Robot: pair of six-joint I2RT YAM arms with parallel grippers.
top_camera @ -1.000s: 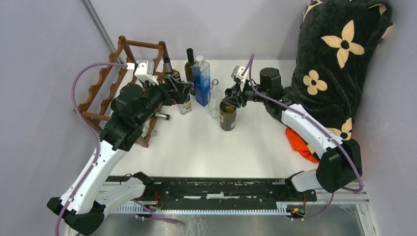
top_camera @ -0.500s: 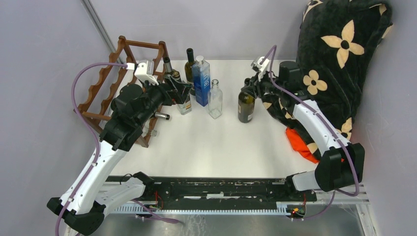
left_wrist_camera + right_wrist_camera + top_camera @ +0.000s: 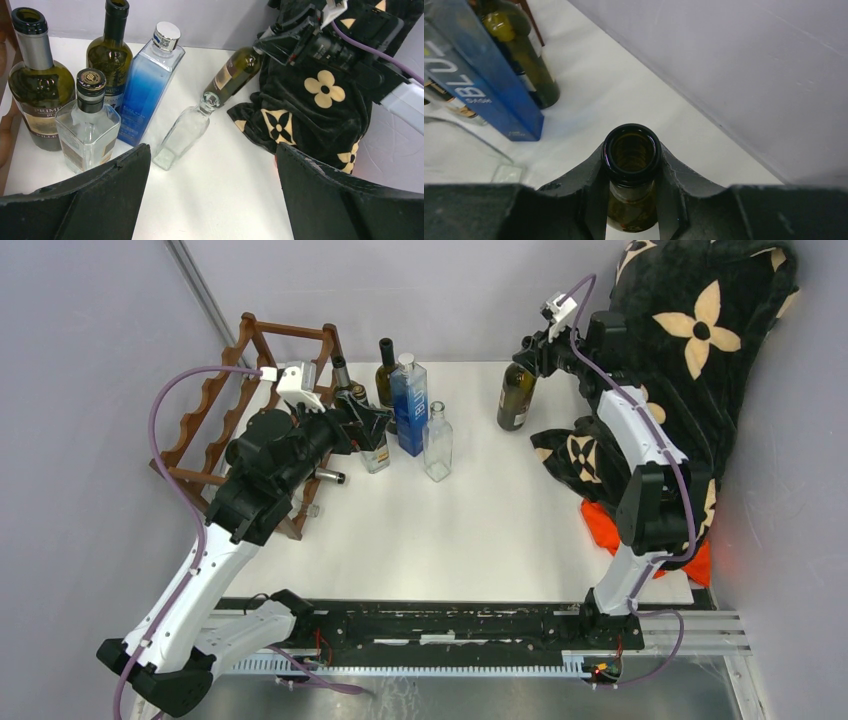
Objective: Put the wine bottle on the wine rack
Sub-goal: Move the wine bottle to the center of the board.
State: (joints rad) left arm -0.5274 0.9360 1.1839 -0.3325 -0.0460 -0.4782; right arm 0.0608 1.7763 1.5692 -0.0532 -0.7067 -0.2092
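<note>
At the far right of the worktop point(image 3: 470, 530), right pincer point(image 3: 530, 348) clamps the wine bottle point(image 3: 515, 395) by the neck; left pincer point(image 3: 365, 425) released. Judged: setting-down step; next, release the bottle on the worktop.

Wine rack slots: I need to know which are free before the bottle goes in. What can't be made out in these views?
Top view: the left arm covers the near end of the wine rack, hiding what lies in it there.
Left wrist view: the frame's left edge cuts off all but a sliver of the rack.
Right wrist view: the right gripper hides the wine bottle below its neck.
</note>
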